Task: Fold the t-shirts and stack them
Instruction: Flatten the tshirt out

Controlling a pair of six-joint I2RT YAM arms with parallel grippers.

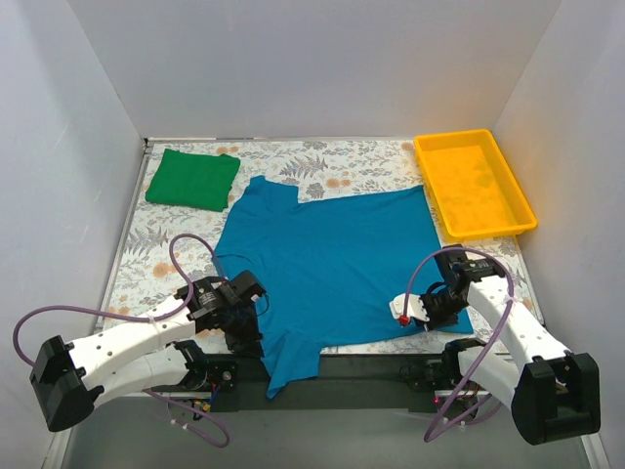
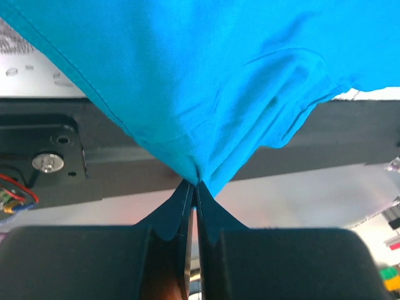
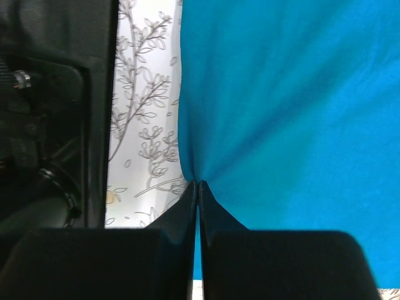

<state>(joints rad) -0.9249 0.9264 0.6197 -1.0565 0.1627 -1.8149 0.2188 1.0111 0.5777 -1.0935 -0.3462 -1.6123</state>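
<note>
The teal-blue t-shirt (image 1: 332,264) lies spread over the middle of the floral table, one sleeve hanging over the near edge. My left gripper (image 1: 244,318) is shut on its near left edge; in the left wrist view the cloth (image 2: 206,87) is pinched at the fingertips (image 2: 195,185) and lifted into a tent. My right gripper (image 1: 430,308) is shut on the shirt's near right hem; in the right wrist view the cloth (image 3: 287,106) bunches at the fingertips (image 3: 198,184). The green t-shirt (image 1: 192,179) lies folded at the far left corner.
A yellow plastic tray (image 1: 520,210) stands at the far right. White walls enclose the table on three sides. The black base rail (image 1: 342,381) runs along the near edge, and it also shows in the left wrist view (image 2: 44,156).
</note>
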